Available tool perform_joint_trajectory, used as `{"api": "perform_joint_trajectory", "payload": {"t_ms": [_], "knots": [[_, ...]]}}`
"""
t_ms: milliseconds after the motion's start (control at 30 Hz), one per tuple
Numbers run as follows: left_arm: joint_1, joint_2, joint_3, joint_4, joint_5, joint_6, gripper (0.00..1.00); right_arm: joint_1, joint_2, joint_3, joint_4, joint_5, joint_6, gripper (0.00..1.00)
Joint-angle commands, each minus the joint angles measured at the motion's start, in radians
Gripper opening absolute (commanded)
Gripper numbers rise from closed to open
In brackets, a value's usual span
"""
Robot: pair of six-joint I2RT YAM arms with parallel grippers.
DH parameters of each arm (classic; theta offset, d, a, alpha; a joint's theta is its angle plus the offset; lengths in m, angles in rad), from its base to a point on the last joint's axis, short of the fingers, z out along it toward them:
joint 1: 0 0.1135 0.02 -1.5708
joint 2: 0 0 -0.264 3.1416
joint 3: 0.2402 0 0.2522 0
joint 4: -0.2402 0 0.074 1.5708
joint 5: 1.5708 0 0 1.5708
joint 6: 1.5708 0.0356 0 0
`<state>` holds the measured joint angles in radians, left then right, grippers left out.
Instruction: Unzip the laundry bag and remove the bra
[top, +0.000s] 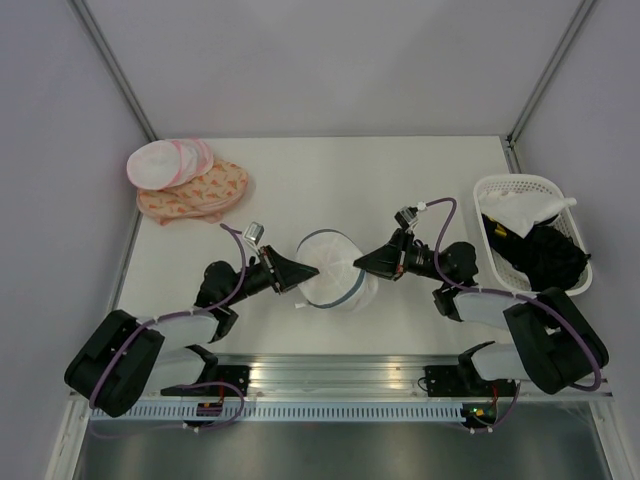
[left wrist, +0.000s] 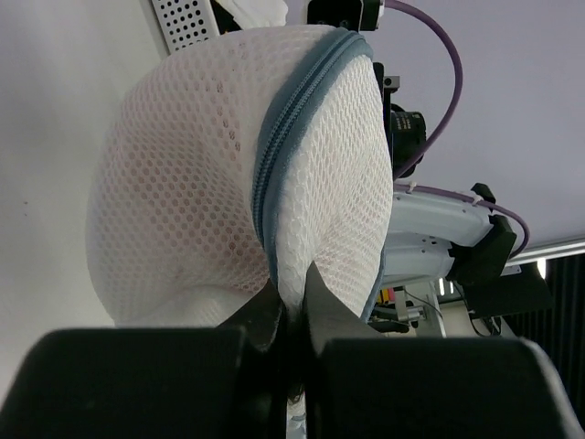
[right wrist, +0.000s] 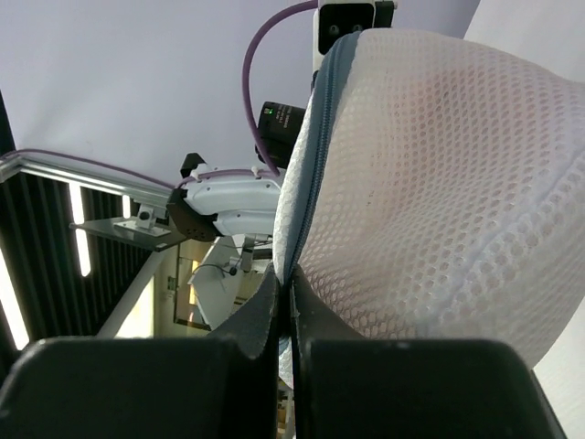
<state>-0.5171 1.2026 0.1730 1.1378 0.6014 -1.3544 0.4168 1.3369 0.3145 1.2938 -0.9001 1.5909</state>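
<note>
The laundry bag (top: 332, 270), a round white mesh pouch with a grey-blue zipper rim, is held up between my two grippers at the table's middle front. My left gripper (top: 303, 270) is shut on the bag's left edge; in the left wrist view its fingers (left wrist: 291, 294) pinch the mesh beside the zipper (left wrist: 274, 174). My right gripper (top: 362, 262) is shut on the bag's right edge; in the right wrist view it (right wrist: 287, 282) pinches the zipper rim (right wrist: 315, 155). The zipper looks closed. A faint pink tint (right wrist: 439, 192) shows through the mesh; the bra itself is hidden inside.
Stacked white rounds with pink edges (top: 165, 163) lie on an orange-patterned peach cloth (top: 195, 193) at the back left. A white basket (top: 500, 185) with white cloth and black garments (top: 540, 255) stands at the right edge.
</note>
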Motion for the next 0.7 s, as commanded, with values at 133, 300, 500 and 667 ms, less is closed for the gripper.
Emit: {"api": "perform_joint_trajectory", "payload": {"t_ms": [133,300,500,667], "knots": [[-0.012,-0.077,0.005,-0.088,-0.020,0.047,0.02,0.008,-0.109,0.084,-0.386,0.030,-0.469,0.18],[-0.015,-0.253,0.033,-0.464,-0.234,0.158,0.02,0.020,-0.260,0.277,-1.146,0.269,-1.012,0.47],[-0.030,-0.417,0.031,-0.777,-0.545,0.107,0.02,0.049,-0.309,0.374,-1.451,0.588,-1.146,0.54],[-0.107,-0.433,0.002,-0.831,-0.822,-0.011,0.02,0.144,-0.349,0.370,-1.506,0.731,-1.138,0.55]]}}
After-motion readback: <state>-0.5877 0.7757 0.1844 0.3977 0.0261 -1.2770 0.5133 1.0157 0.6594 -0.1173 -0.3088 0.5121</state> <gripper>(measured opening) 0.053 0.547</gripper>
